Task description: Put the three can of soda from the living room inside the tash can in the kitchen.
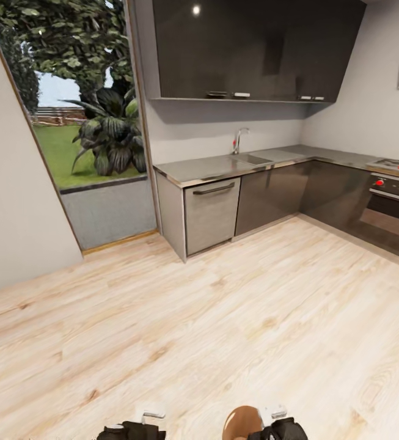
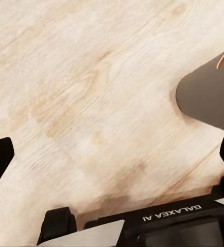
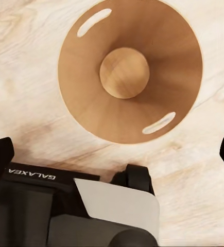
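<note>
Right wrist view: empty tash can (image 3: 130,72) on wood floor (image 3: 19,77), below the spread-fingered right hand (image 3: 112,154).

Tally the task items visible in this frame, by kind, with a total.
Trash can: 1, standing on the wood floor, nothing inside it
Soda cans: 0
Total: 1

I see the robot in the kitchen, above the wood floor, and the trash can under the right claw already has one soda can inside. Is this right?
Not quite. The trash can sits on the wood floor under the right claw, but it is empty: the right wrist view looks straight into it and shows a bare orange-brown bottom, no soda can.
</note>
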{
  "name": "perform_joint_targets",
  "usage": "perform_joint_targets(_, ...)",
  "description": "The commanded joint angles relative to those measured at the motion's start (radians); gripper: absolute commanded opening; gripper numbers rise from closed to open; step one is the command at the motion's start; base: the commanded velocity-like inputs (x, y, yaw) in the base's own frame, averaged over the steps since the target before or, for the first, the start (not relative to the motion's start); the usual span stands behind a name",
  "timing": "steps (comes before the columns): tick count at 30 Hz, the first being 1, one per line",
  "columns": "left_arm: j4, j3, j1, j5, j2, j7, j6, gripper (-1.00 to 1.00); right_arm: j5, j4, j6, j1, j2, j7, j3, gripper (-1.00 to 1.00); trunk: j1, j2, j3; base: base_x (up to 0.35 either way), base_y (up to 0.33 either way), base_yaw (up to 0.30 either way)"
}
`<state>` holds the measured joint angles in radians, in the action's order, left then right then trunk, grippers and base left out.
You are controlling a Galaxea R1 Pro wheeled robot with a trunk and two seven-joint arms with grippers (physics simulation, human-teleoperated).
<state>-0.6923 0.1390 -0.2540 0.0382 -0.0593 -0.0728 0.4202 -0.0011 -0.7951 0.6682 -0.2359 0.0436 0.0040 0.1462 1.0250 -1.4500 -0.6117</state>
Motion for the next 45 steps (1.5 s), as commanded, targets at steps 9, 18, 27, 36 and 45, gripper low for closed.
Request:
perform_joint_targets(9, -0.081, -0.001, -0.132, 0.004, 0.001, -0.001, 0.171, 1.0, 0.004, 0.045, -0.004, -0.048, -0.002, -0.001, -0.018, 1.0, 0.0, 0.0, -0.005, 0.0, 0.0, 0.096)
perform_joint_targets(18, -0.258, -0.001, -0.189, 0.001, 0.001, -0.001, 0.358, 1.0, 0.008, 0.082, -0.043, -0.071, -0.006, -0.004, -0.021, 1.0, 0.0, 0.0, -0.006, 0.0, 0.0, 0.012)
perform_joint_targets(27, -0.241, -0.002, -0.203, 0.001, 0.001, 0.0, 0.378, 1.0, 0.0, 0.111, -0.108, -0.076, -0.028, -0.001, -0.025, 1.0, 0.0, 0.0, -0.007, 0.0, 0.0, 0.001)
perform_joint_targets(36, -0.242, -0.001, -0.249, 0.002, 0.0, -0.002, 0.462, 1.0, 0.001, 0.114, -0.116, -0.078, -0.036, -0.001, -0.099, 1.0, 0.0, 0.0, -0.018, 0.0, 0.0, 0.0)
perform_joint_targets(45, -0.23, -0.002, -0.285, 0.001, -0.002, 0.001, 0.51, 1.0, 0.002, 0.115, -0.117, -0.078, -0.049, -0.001, -0.118, 1.0, 0.0, 0.0, -0.032, 0.0, 0.0, 0.0)
